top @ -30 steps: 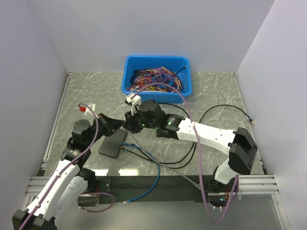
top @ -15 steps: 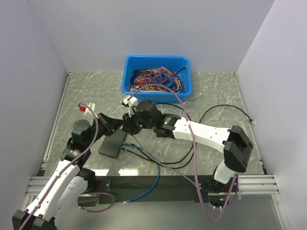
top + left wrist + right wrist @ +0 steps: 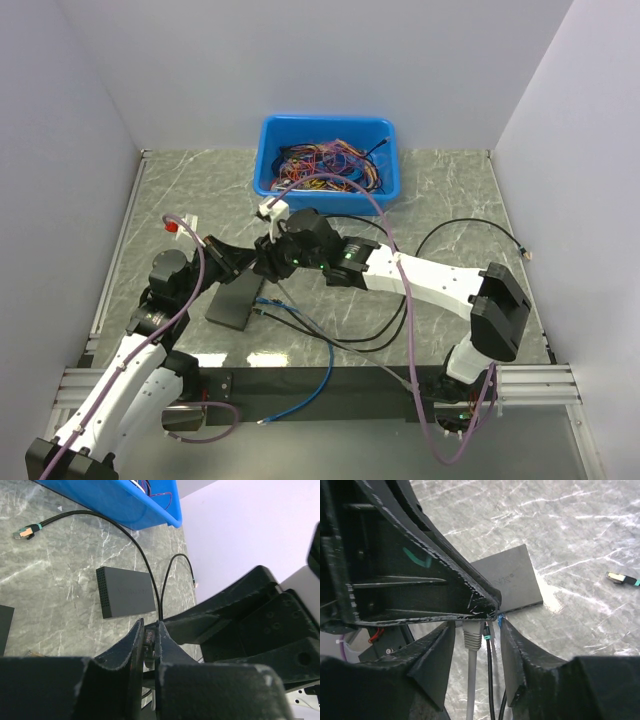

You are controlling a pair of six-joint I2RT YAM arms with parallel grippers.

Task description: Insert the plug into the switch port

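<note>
Your left pincer is pressed together and your right pincer is spread. One switch port lies beyond the left pincer's tips, apart from them. One grey plug hangs pinched in the left pincer, between the right pincer's fingers.

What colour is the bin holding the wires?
The bin is blue; the top external view shows it best.

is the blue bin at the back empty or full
Not empty: the blue bin holds a tangled heap of coloured wires, covering most of its floor in the top view.
</note>
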